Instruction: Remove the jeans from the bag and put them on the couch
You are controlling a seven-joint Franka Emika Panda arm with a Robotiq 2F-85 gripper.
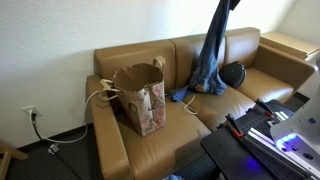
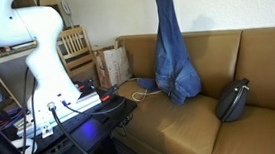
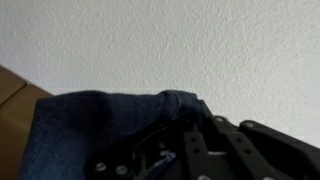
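The dark blue jeans (image 1: pixel 210 55) hang long from my gripper (image 1: pixel 229 4) near the top edge of both exterior views. Their lower end rests bunched on the middle seat of the tan couch (image 1: pixel 255 85). They also show in an exterior view (image 2: pixel 173 54) and in the wrist view (image 3: pixel 100 125), pinched in my gripper (image 3: pixel 190 150), which is shut on the denim. The brown paper bag (image 1: pixel 141 97) stands upright on the couch's end seat, apart from the jeans. The bag (image 2: pixel 112 64) sits by the couch's (image 2: pixel 267 61) far arm.
A small black rounded case (image 1: pixel 233 73) lies on the seat beside the jeans and shows in both exterior views (image 2: pixel 235 101). A side table (image 1: pixel 290 43) stands past the couch arm. The white robot base (image 2: pixel 35 56), a wooden chair (image 2: pixel 74 42) and cables on the floor (image 1: pixel 45 140) are nearby.
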